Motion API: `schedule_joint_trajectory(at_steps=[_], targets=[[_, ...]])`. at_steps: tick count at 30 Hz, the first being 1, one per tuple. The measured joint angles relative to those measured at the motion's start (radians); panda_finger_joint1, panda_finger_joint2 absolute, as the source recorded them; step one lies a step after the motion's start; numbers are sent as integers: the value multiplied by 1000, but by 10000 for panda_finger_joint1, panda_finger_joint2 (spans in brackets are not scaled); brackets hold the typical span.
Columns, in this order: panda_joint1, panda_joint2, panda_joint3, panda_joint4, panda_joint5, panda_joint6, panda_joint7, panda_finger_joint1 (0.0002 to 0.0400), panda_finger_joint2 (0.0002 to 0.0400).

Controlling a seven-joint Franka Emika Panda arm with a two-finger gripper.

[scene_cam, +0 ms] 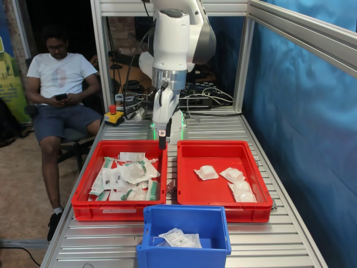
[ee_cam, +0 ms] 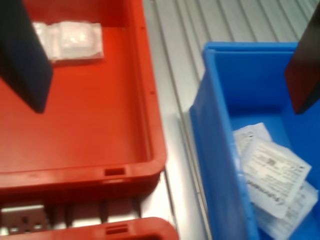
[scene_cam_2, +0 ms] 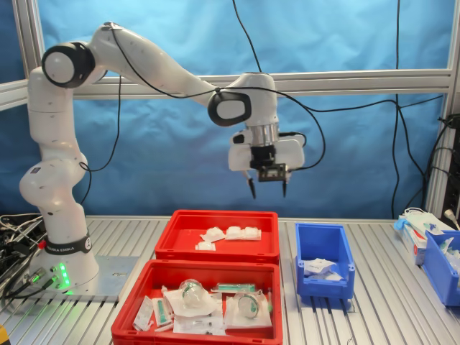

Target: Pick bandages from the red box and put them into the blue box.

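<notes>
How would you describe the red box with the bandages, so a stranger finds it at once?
On the metal table stand two red crates and a blue box. In the first exterior view, the red box is the right crate. It holds only a few plain white bandages; its neighbour is full of green-marked packets.

Seated man (scene_cam: 58,84) with phone (scene_cam: 61,96) — red emergency button (scene_cam: 112,110) nearby.

Both exterior views share the table (scene_cam: 290,234); wrist view looks down close.
</notes>
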Motion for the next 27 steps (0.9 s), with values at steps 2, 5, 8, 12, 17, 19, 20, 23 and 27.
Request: schedule_joint_trajectory(at_steps=[2,5,8,12,17,19,20,23,27], targets=[[0,-39,4,-26,-2,-39,0,400,400],[-2,-65,10,-39,-2,-58,0,400,400],[-12,-93,26,-51,-3,-74,0,400,400],[-35,-118,54,-66,-4,-87,0,400,400],[-49,-129,70,-85,-4,-94,0,400,400],[-52,-130,73,-90,-4,-95,0,400,400],[-53,-130,73,-93,-4,-96,0,400,400],[-55,-130,75,-102,-4,-97,0,400,400],[-59,-130,78,-116,-4,-99,0,400,400]])
